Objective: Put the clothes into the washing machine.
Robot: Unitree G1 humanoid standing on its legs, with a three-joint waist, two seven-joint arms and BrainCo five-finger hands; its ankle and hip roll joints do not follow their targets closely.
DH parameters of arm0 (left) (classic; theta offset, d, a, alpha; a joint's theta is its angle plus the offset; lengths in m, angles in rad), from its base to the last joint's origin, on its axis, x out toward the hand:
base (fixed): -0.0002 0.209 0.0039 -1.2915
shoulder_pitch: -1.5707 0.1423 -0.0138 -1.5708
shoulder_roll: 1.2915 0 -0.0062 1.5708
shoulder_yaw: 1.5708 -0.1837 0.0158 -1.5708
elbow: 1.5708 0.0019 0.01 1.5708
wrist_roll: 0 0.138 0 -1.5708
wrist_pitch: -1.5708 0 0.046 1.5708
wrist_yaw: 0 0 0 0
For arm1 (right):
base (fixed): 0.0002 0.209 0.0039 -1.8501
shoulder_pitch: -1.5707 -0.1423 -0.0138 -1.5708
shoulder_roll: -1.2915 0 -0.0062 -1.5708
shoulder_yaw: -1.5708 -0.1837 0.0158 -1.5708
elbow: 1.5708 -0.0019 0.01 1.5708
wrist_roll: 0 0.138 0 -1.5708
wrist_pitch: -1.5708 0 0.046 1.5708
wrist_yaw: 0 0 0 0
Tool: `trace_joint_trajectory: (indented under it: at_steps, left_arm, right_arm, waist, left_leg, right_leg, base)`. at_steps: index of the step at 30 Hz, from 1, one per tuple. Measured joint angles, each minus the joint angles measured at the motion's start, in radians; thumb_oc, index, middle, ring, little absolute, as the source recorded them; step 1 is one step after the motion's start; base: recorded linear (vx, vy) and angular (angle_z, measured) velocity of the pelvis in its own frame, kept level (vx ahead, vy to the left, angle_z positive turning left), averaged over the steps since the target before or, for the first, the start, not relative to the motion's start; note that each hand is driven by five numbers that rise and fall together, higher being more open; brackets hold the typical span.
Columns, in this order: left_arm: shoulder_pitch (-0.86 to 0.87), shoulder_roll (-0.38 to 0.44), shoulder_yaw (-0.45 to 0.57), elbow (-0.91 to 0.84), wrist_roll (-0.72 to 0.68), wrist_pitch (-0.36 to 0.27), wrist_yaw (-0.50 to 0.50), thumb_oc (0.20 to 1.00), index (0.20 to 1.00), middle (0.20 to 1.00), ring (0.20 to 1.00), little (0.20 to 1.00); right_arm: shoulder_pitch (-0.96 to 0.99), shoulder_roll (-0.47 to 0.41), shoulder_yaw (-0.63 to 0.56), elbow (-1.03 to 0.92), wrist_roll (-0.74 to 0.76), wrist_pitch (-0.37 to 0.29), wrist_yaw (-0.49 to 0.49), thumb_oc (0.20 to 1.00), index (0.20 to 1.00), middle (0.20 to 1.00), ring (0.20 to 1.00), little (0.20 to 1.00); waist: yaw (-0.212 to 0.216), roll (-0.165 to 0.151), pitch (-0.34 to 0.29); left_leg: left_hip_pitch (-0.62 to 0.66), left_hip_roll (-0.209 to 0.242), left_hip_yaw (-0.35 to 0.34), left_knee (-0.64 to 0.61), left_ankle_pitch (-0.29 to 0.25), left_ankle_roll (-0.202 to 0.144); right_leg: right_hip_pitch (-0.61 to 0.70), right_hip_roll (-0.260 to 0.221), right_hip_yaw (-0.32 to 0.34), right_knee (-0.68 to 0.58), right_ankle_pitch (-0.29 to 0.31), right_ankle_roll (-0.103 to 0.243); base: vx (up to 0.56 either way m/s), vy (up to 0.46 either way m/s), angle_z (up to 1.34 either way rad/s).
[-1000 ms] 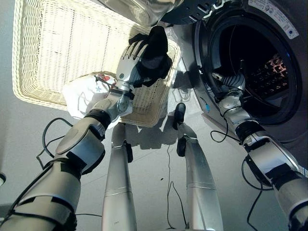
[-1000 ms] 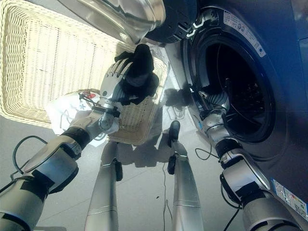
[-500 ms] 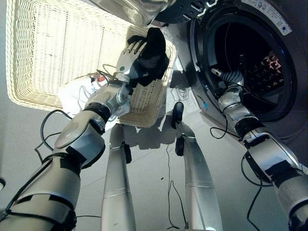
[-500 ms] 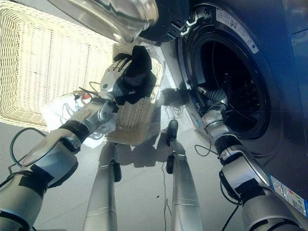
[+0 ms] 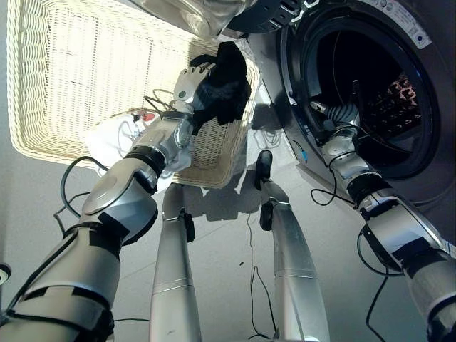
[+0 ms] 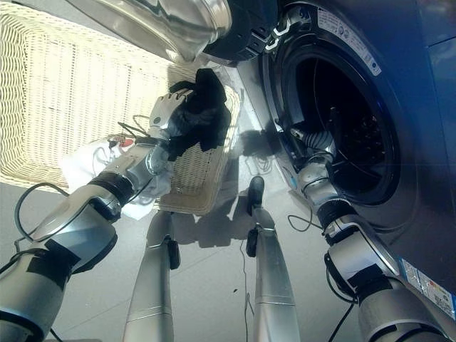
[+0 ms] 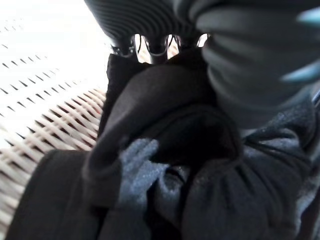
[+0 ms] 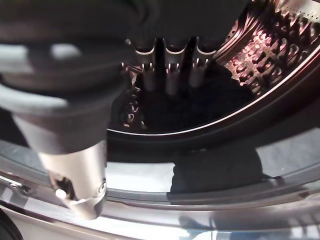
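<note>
One wicker basket [image 5: 85,78] lies beside the washing machine [image 5: 420,92], with one white garment [image 5: 114,139] draped over its near rim, on the side away from the machine. At the basket's corner nearest the machine, the left hand [image 5: 187,84] has its fingers curled round one black garment [image 5: 222,89], still inside the rim. Farther in, the right hand [image 5: 335,114] reaches through the machine's round opening toward the drum [image 8: 270,45]; its fingers extend straight, holding nothing, and the label print on the machine is too small to read.

R hand [image 5: 329,117] inside washer drum [image 5: 385,107], fingers straight, holding nothing
</note>
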Motion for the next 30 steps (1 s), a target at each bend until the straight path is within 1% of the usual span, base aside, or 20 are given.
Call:
trace_joint_trajectory:
  at_steps: [4,7,8,9,11,12,14,15,16,18,19,21,22,24,25,27,28,30]
  left_arm:
    - [0.002,0.002,0.001,0.0,-0.027,-0.016,-0.007,0.2,0.2,0.2,0.2,0.2]
    - [0.02,0.006,0.021,-0.01,-0.073,-0.05,-0.004,0.2,0.2,0.2,0.2,0.2]
    - [0.048,0.015,0.049,-0.037,-0.098,-0.079,0.004,0.2,0.2,0.2,0.2,0.2]
    - [0.06,0.018,0.058,-0.049,-0.108,-0.089,0.007,0.2,0.2,0.2,0.2,0.2]
    - [0.132,0.037,0.115,-0.129,-0.117,-0.12,0.035,0.2,0.2,0.2,0.2,0.2]
    - [0.151,0.044,0.128,-0.155,-0.116,-0.124,0.045,0.2,0.2,0.2,0.2,0.2]
    - [0.243,0.06,0.177,-0.282,-0.112,-0.133,0.086,0.2,0.2,0.2,0.2,0.2]
    - [0.268,0.068,0.19,-0.314,-0.111,-0.142,0.102,0.2,0.2,0.2,0.2,0.2]
    - [0.301,0.072,0.204,-0.346,-0.105,-0.158,0.126,0.2,0.2,0.2,0.2,0.2]
    - [0.384,0.085,0.248,-0.481,-0.038,-0.178,0.181,0.2,0.2,0.2,0.2,0.2]
    - [0.395,0.088,0.245,-0.502,-0.025,-0.188,0.191,0.2,0.2,0.2,0.2,0.2]
    - [0.43,0.103,0.246,-0.584,0.033,-0.218,0.213,0.2,0.2,0.2,0.2,0.2]
    - [0.438,0.107,0.249,-0.605,0.048,-0.225,0.216,0.2,0.2,0.2,0.2,0.2]
    - [0.459,0.111,0.266,-0.679,0.095,-0.24,0.219,0.2,0.2,0.2,0.2,0.2]
    - [0.462,0.112,0.269,-0.702,0.116,-0.244,0.218,0.2,0.2,0.2,0.2,0.2]
    - [0.465,0.112,0.281,-0.743,0.155,-0.26,0.218,0.2,0.2,0.2,0.2,0.2]
    - [0.464,0.114,0.283,-0.758,0.163,-0.273,0.217,0.2,0.2,0.2,0.2,0.2]
    - [0.466,0.116,0.283,-0.784,0.168,-0.278,0.218,0.2,0.2,0.2,0.2,0.2]
  right_arm:
    - [0.003,0.0,0.0,-0.008,0.015,-0.01,0.011,1.0,1.0,1.0,1.0,1.0]
    - [0.04,0.002,-0.007,-0.055,0.085,-0.057,0.056,1.0,1.0,1.0,1.0,1.0]
    - [0.072,0.011,-0.035,-0.098,0.143,-0.093,0.089,1.0,1.0,1.0,1.0,1.0]
    - [0.084,0.015,-0.045,-0.116,0.165,-0.106,0.104,1.0,1.0,1.0,1.0,1.0]
    - [0.145,0.037,-0.082,-0.208,0.231,-0.145,0.153,1.0,1.0,1.0,1.0,1.0]
    - [0.164,0.038,-0.087,-0.237,0.25,-0.153,0.164,1.0,1.0,1.0,1.0,1.0]
    - [0.248,0.049,-0.102,-0.373,0.313,-0.18,0.208,1.0,1.0,1.0,1.0,1.0]
    - [0.274,0.055,-0.112,-0.41,0.325,-0.192,0.221,1.0,1.0,1.0,1.0,1.0]
    - [0.304,0.068,-0.119,-0.435,0.343,-0.212,0.246,1.0,1.0,1.0,1.0,1.0]
    - [0.391,0.088,-0.173,-0.553,0.427,-0.247,0.33,1.0,1.0,1.0,1.0,1.0]
    - [0.407,0.09,-0.179,-0.565,0.443,-0.257,0.352,1.0,1.0,1.0,1.0,1.0]
    - [0.452,0.109,-0.201,-0.588,0.525,-0.27,0.435,1.0,1.0,1.0,1.0,1.0]
    - [0.458,0.114,-0.202,-0.59,0.551,-0.272,0.457,1.0,1.0,1.0,1.0,1.0]
    - [0.483,0.116,-0.212,-0.626,0.641,-0.273,0.543,1.0,1.0,1.0,1.0,1.0]
    - [0.49,0.116,-0.22,-0.641,0.676,-0.273,0.571,1.0,1.0,1.0,1.0,1.0]
    - [0.494,0.116,-0.236,-0.659,0.742,-0.273,0.62,1.0,1.0,1.0,1.0,1.0]
    - [0.493,0.116,-0.243,-0.669,0.776,-0.273,0.642,1.0,1.0,1.0,1.0,1.0]
    - [0.494,0.115,-0.245,-0.683,0.821,-0.274,0.67,1.0,1.0,1.0,1.0,1.0]
  waist:
    - [0.0,0.0,0.0]
    - [0.0,0.0,0.0]
    - [0.0,0.0,0.0]
    - [0.0,0.0,0.0]
    - [-0.001,0.0,0.0]
    - [0.001,0.0,0.0]
    - [0.004,0.001,0.0]
    - [0.003,0.001,0.0]
    - [0.008,0.001,0.001]
    - [0.023,0.009,0.005]
    - [0.028,0.009,0.005]
    - [0.036,0.009,0.005]
    - [0.04,0.009,0.005]
    - [0.04,0.014,0.009]
    - [0.041,0.016,0.01]
    - [0.042,0.017,0.011]
    - [0.042,0.017,0.011]
    - [0.043,0.017,0.011]
  left_leg:
    - [0.0,0.0,0.001,0.0,0.0,0.0]
    - [0.0,0.0,0.001,0.0,0.0,0.0]
    - [0.0,0.0,0.001,-0.002,0.0,0.0]
    - [0.0,0.0,0.001,-0.002,0.0,0.0]
    - [0.0,0.0,0.001,-0.007,0.0,-0.001]
    - [0.0,0.0,0.001,-0.009,0.0,-0.001]
    - [0.0,0.0,0.002,-0.015,0.0,-0.001]
    - [0.0,0.0,0.001,-0.016,0.0,-0.001]
    - [0.0,-0.001,0.001,-0.016,0.0,-0.001]
    - [0.0,-0.004,0.0,-0.019,0.0,-0.001]
    - [0.0,-0.004,0.0,-0.019,0.0,-0.001]
    - [0.0,-0.005,-0.006,-0.017,-0.001,-0.005]
    - [0.0,-0.006,-0.008,-0.016,-0.001,-0.006]
    - [0.0,-0.011,-0.013,-0.013,0.0,-0.007]
    - [0.001,-0.012,-0.015,-0.012,0.0,-0.007]
    - [0.002,-0.015,-0.016,-0.008,0.0,-0.007]
    - [0.002,-0.015,-0.016,-0.006,0.0,-0.007]
    - [0.002,-0.015,-0.016,-0.004,0.0,-0.007]
  right_leg:
    - [-0.001,0.0,0.001,0.0,0.0,0.0]
    - [-0.001,0.0,0.001,0.001,0.0,0.0]
    - [-0.001,0.0,0.001,0.001,0.0,0.0]
    - [-0.002,0.0,0.001,0.001,0.0,0.0]
    - [-0.004,0.0,0.001,0.001,0.0,-0.001]
    - [-0.005,0.0,0.001,0.001,0.0,0.0]
    - [-0.009,0.0,0.001,0.002,-0.004,-0.001]
    - [-0.009,0.0,0.001,0.002,-0.005,-0.001]
    - [-0.009,0.0,0.001,0.003,-0.006,-0.001]
    - [-0.016,-0.005,0.001,0.017,-0.016,-0.001]
    - [-0.017,-0.005,0.001,0.02,-0.018,-0.002]
    - [-0.024,-0.007,-0.001,0.043,-0.031,-0.005]
    - [-0.025,-0.008,-0.002,0.049,-0.035,-0.006]
    - [-0.029,-0.014,-0.004,0.066,-0.044,-0.008]
    - [-0.029,-0.016,-0.005,0.072,-0.046,-0.008]
    - [-0.029,-0.018,-0.005,0.078,-0.048,-0.008]
    - [-0.029,-0.019,-0.005,0.08,-0.048,-0.008]
    - [-0.029,-0.019,-0.004,0.081,-0.048,-0.008]
  base:
    - [0.0,0.0,0.0]
    - [0.0,0.0,0.0]
    - [0.0,0.0,0.0]
    - [0.0,0.0,0.0]
    - [0.0,0.0,0.0]
    - [0.0,0.0,0.0]
    - [0.0,0.0,0.0]
    - [0.0,0.0,0.0]
    - [0.0,0.0,0.0]
    - [-0.01,-0.026,0.05]
    - [-0.01,-0.019,0.05]
    - [-0.01,-0.017,0.07]
    - [-0.02,-0.024,0.08]
    - [-0.02,-0.025,0.08]
    - [-0.01,-0.025,0.08]
    - [0.0,-0.012,0.02]
    - [0.0,0.0,0.0]
    - [0.0,0.0,0.0]
